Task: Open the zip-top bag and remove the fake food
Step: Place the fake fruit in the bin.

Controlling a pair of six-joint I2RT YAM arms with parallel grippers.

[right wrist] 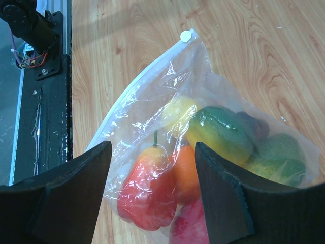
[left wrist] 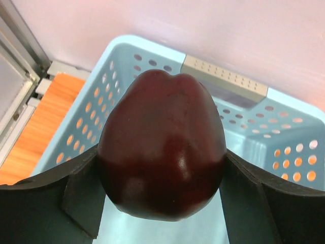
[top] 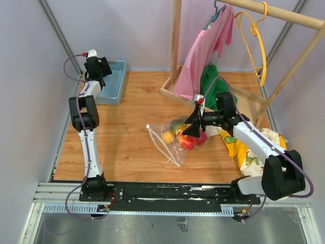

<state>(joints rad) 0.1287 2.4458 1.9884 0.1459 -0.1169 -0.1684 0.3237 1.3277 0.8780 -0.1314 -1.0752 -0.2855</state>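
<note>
Over the far left corner of the desk [top: 127,147], the left pincer [top: 96,66] hangs above one light blue basket [top: 116,84]. From the top you only see black parts there. The left wrist view shows more: the left pincer [left wrist: 162,175] squeezes one dark purple fruit [left wrist: 162,147] between its two black fingers, with the basket [left wrist: 284,152] and its little holes right under it. Near the middle of the desk lies one zip-top bag [top: 163,144], and the right pincer [top: 195,124] hovers just above it. From the top the fake food [top: 187,141] inside is only a small bunch of red, yellow and green. The right wrist view shows the right pincer [right wrist: 152,152] with its fingers wide apart and holding nothing. Under it, the zip-top bag [right wrist: 137,101] lies flat, with its white slider [right wrist: 187,35] at one end of the zip strip. Seven pieces of fake food [right wrist: 221,129] show through the plastic: one red, one orange, one yellow, one green and yellow, one dark purple, one green, and one pinkish red at the bottom edge. They touch each other, and some hide parts of others. Only the top view shows both arms, the wooden rack [top: 176,46], one pink shirt [top: 203,56], one green cloth [top: 210,84], one yellow hanger [top: 256,40], and one yellow and white cloth [top: 244,152] by the right edge.
</note>
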